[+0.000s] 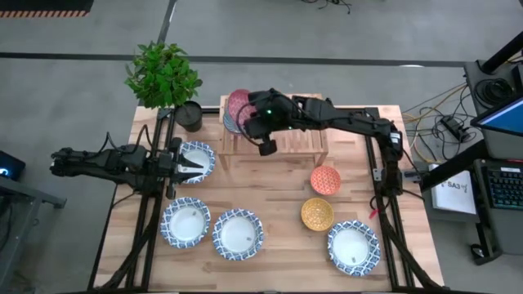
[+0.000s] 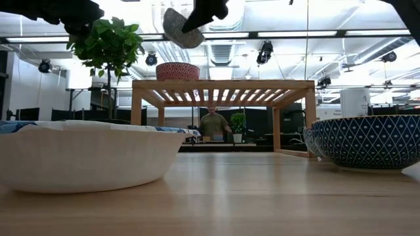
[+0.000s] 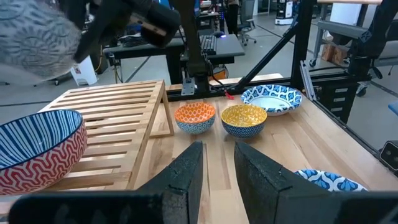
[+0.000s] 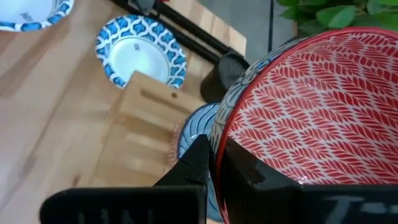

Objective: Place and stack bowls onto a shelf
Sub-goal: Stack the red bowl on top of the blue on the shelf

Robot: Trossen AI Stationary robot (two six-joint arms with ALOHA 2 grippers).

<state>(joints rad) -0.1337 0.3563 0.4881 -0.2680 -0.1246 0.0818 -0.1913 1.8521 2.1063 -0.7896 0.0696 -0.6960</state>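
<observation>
One bowl (image 4: 323, 106) clenched by right gripper (image 4: 214, 165) above shelf (image 1: 282, 143), plant (image 1: 162, 73) nearby.

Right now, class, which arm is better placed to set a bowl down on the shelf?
The right. Its gripper is already over the shelf, shut on a bowl above the pink bowl. The left gripper is off beside the shelf, holding nothing.

Held grey bowl (image 3: 34, 34) blurred, cut by frame edge in left wrist view. Right end effector (image 1: 255, 124) covers most of shelf's (image 1: 306, 147) left part in high view; pink bowl (image 1: 238, 104) half hidden beneath it. Person (image 2: 212, 123) behind shelf too small for detail.
</observation>
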